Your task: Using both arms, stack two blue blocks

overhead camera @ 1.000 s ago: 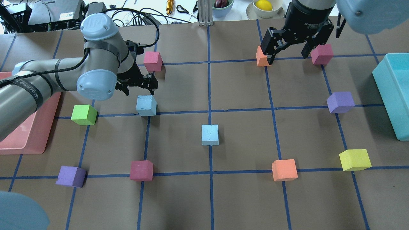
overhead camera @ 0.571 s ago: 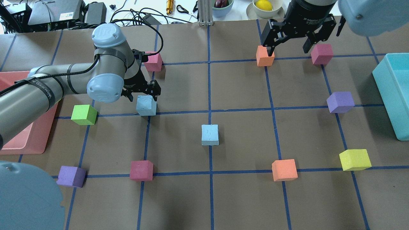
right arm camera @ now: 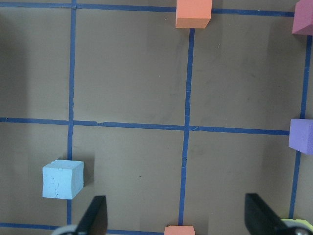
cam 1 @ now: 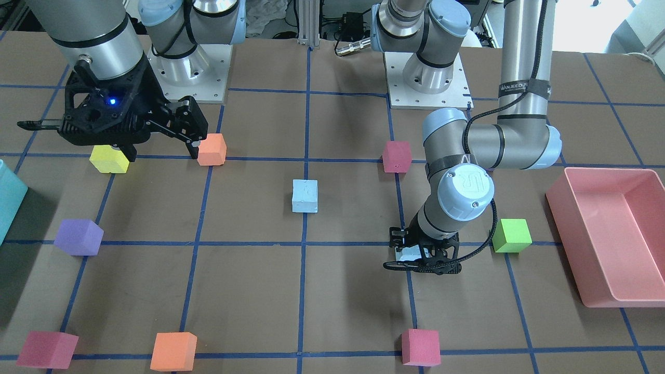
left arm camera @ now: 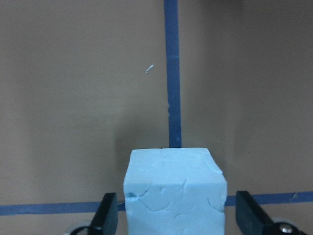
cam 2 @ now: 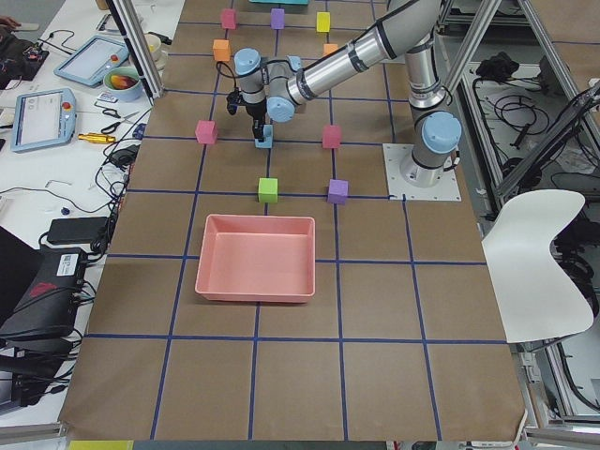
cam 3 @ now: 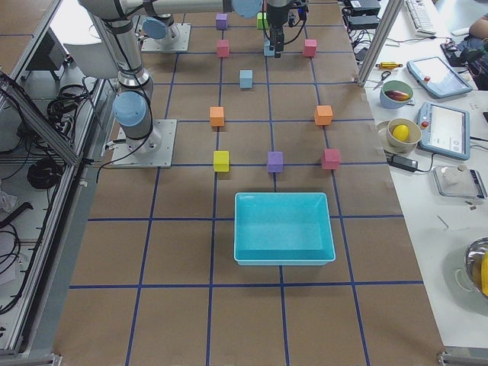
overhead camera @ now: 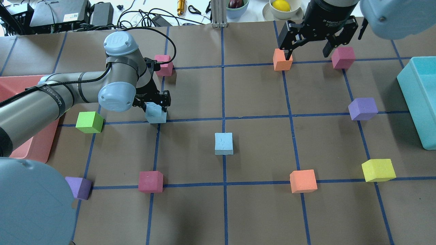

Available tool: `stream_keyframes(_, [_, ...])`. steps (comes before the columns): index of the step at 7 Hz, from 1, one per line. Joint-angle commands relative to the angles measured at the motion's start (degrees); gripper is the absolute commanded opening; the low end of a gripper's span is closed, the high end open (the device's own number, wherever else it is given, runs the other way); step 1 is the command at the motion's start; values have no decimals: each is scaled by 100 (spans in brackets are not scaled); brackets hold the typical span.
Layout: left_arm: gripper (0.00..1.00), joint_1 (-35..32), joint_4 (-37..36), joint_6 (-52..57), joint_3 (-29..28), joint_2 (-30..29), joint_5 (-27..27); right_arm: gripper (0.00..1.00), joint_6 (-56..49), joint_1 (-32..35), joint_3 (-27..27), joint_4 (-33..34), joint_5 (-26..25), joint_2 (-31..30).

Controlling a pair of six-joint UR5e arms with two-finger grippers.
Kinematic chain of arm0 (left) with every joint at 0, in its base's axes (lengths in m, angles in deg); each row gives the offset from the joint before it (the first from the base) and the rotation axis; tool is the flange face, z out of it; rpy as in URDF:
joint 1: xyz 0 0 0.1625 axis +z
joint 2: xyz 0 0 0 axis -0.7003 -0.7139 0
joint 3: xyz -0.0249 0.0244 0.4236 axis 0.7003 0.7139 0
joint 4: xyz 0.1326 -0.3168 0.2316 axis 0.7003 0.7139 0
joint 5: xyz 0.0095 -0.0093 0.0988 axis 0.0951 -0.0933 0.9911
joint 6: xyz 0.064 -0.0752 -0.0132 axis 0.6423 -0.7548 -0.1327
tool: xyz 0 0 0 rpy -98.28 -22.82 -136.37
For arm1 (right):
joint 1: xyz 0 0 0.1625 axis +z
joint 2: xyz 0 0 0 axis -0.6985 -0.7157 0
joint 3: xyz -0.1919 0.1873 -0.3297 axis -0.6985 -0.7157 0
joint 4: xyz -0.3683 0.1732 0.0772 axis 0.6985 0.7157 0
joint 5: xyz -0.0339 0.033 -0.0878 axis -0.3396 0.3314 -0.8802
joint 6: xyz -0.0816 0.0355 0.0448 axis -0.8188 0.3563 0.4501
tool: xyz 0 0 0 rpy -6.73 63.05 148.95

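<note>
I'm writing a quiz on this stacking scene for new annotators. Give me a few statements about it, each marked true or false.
1. The left gripper straddles a blue block, one finger on each side with gaps. True.
2. That block sits on top of the second blue block. False: both rest on the table, apart.
3. The right gripper is shut on an orange cube. False: the right gripper hangs open and empty; the orange cube rests on the table.
4. A green cube lies between the pink tray and the straddled block. True.
5. The teal bin is on the robot's left. False: the teal bin is on its right.
</note>
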Motion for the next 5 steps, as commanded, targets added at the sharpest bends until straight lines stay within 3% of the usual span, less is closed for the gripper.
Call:
stream_keyframes(1, [4,-75,290,-46,-81,264,43,100,-1,0,4,-8,0,-2])
stream_keyframes(3, [4,-634,1090,-806,-397,600,-332,100,-1,0,4,-17,0,-2])
stream_keyframes(5, [4,-1643,1074,-1851,-407,653,-396,100,-1,0,4,-17,0,-2])
